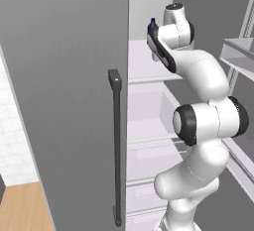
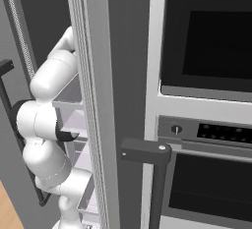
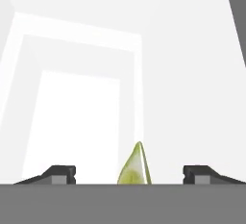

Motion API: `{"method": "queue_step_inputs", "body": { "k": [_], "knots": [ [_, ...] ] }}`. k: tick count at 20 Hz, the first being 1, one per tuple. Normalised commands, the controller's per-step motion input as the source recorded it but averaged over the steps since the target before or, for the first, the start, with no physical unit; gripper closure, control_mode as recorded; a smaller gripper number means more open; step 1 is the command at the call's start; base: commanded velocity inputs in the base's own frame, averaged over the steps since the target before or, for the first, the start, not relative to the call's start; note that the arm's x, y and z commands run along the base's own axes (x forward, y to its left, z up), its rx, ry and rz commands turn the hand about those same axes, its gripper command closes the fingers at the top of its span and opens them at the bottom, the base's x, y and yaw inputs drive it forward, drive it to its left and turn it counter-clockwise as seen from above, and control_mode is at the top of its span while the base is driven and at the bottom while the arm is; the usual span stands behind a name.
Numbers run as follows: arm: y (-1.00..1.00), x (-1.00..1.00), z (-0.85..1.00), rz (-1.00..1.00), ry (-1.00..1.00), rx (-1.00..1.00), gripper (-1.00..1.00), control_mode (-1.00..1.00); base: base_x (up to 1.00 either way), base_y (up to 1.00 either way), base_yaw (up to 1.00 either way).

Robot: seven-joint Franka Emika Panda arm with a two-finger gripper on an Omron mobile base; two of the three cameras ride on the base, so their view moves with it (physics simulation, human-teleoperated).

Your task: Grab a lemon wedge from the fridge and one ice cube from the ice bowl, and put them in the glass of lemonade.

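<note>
Reaching deep into the open fridge, the gripper has its jaws spread wide with the lemon wedge sitting right between the two fingertips on the white shelf, not pinched yet as far as I can tell. That wedge looks tiny, light and probably a bit soft and slick, so I'd squeeze it gently across its flat cut sides low near the shelf instead of at the pointy tip. Only things crowding the arm are the dark blue bottle near the wrist and the door beside its elbow; the oven is well off to the side.
</note>
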Motion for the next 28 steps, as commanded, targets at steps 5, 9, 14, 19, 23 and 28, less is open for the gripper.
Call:
{"method": "queue_step_inputs", "body": {
  "k": [5, 9, 14, 19, 23, 28],
  "knots": [
    [-0.13, -0.44, -0.53, 0.00, 0.00, 0.00, -1.00, -1.00, 0.00, 0.00, 0.00],
    [-0.27, -0.29, -0.46, 0.00, 0.00, 0.00, -1.00, -1.00, 0.00, 0.00, 0.00],
    [-0.21, -0.05, -0.53, 0.00, 0.02, 0.00, -1.00, -1.00, 0.00, 0.00, 0.00],
    [-0.17, -0.30, -0.56, 0.00, 0.05, 0.02, -1.00, -1.00, 0.00, 0.00, 0.00],
    [-0.19, -0.41, -0.61, 0.00, 0.06, 0.01, -1.00, -1.00, 0.00, 0.00, 0.00],
    [-0.09, -0.47, -0.70, 0.00, 0.06, 0.00, 1.00, -1.00, 0.00, 0.00, 0.00]
  ]
}}
